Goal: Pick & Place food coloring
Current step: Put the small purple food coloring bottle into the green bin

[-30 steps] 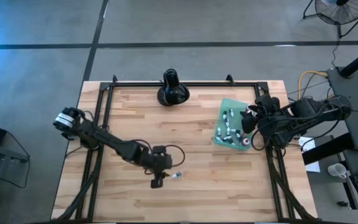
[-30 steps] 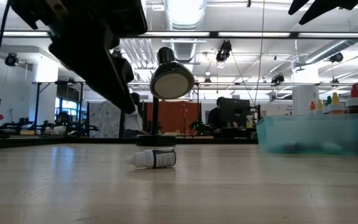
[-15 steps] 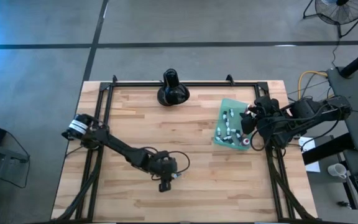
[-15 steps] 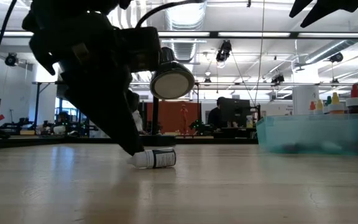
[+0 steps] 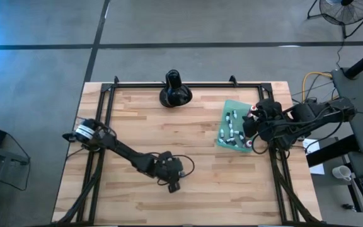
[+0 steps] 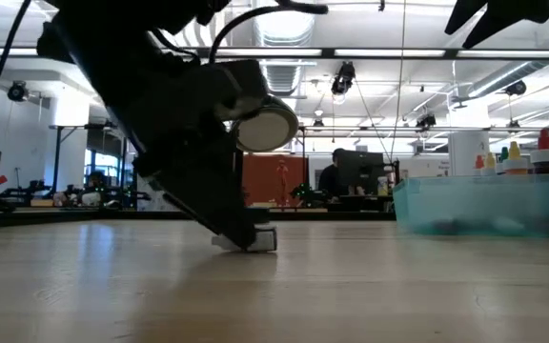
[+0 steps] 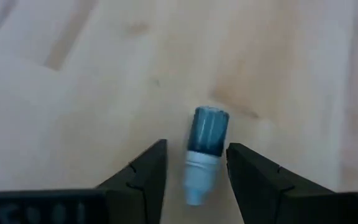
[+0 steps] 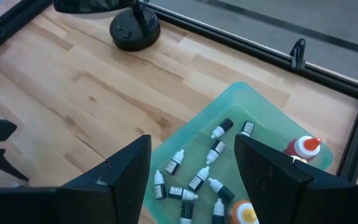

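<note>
A tiny cylindrical vial (image 7: 204,152), dark-labelled with a white nozzle cap, lies on its side on the pale wood-plank worktop (image 5: 137,120), between the spread dark fingers (image 7: 143,177) of the left hand (image 7: 194,180), which is down at the boards and not closed on it. The other small white-and-dark vials (image 8: 199,177) lie jumbled in a translucent teal plastic tray (image 8: 257,109) near the worktop's right edge, a red-capped dropper (image 8: 303,148) among them; the right hand (image 8: 191,168) hovers over that tray, fingers apart and empty; a glossy black bulbous lamp (image 5: 174,89) stands at the far edge.

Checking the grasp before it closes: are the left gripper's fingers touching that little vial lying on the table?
Apart. In the left wrist view the vial lies between the left gripper's fingers with wood showing on both sides.
</note>
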Controlling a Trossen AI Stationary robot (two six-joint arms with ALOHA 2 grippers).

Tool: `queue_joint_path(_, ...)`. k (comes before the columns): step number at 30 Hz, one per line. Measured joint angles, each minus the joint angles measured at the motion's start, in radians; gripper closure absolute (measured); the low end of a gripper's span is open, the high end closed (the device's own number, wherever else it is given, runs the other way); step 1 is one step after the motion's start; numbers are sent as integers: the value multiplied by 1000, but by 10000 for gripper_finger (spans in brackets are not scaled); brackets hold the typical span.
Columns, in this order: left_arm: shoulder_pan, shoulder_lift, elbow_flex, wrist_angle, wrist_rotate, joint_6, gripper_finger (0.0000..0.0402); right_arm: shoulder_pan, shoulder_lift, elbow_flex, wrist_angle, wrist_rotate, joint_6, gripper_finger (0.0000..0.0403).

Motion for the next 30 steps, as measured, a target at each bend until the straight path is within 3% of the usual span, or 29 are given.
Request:
queue_joint_path(5,-2,33,22,3,-80,4,276,0,3,-1,1,-1,0,179)
queue_joint_path(16,40,76,76,0,-102,145,356,0,-1,-1,-1,-8,10,179)
queue_joint_path(20,104,66,93,-15,-105,215,351,0,-4,3,-1,-8,26,179)
queue_joint_path(25,231,57,213,5,-95,425,344,1,-4,33,2,-8,25,179)
queue_joint_path(30,374,60,384,124,19,641,345,32,-4,74,1,1,25,179)
